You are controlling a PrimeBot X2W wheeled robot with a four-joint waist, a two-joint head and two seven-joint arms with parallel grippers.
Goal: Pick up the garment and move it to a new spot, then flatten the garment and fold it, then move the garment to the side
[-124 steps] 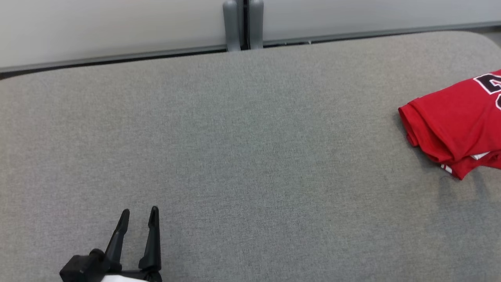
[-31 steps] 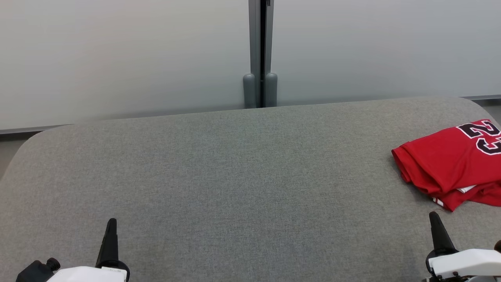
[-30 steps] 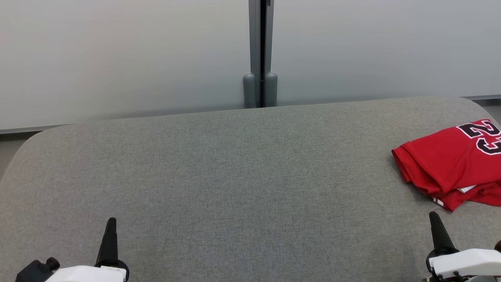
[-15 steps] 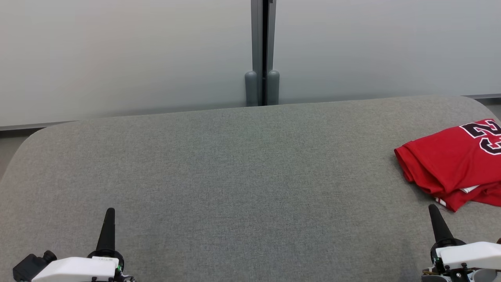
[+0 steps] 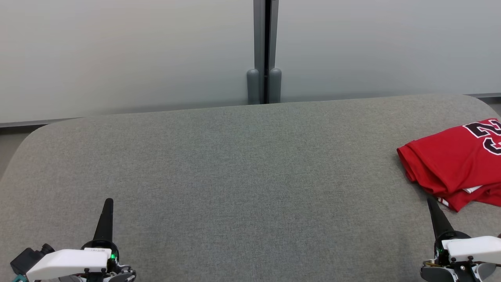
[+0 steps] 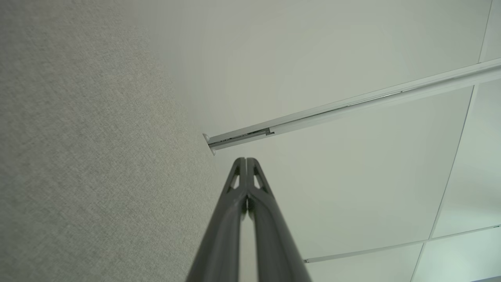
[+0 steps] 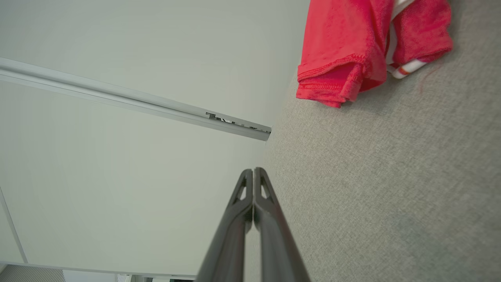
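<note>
Garment: soft, light, floppy (bit slippery, probably). Best pinched at near folded edge. Left gripper, right gripper closed, empty.

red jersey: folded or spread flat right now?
Folded, roughly. The red jersey lies in stacked layers on the grey surface; doubled hems show at its near corner. Its far side runs out of frame.

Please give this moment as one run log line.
garment: folded, right side of grey surface | left pincer: shut, empty | right pincer: shut, empty, apart from garment
</note>
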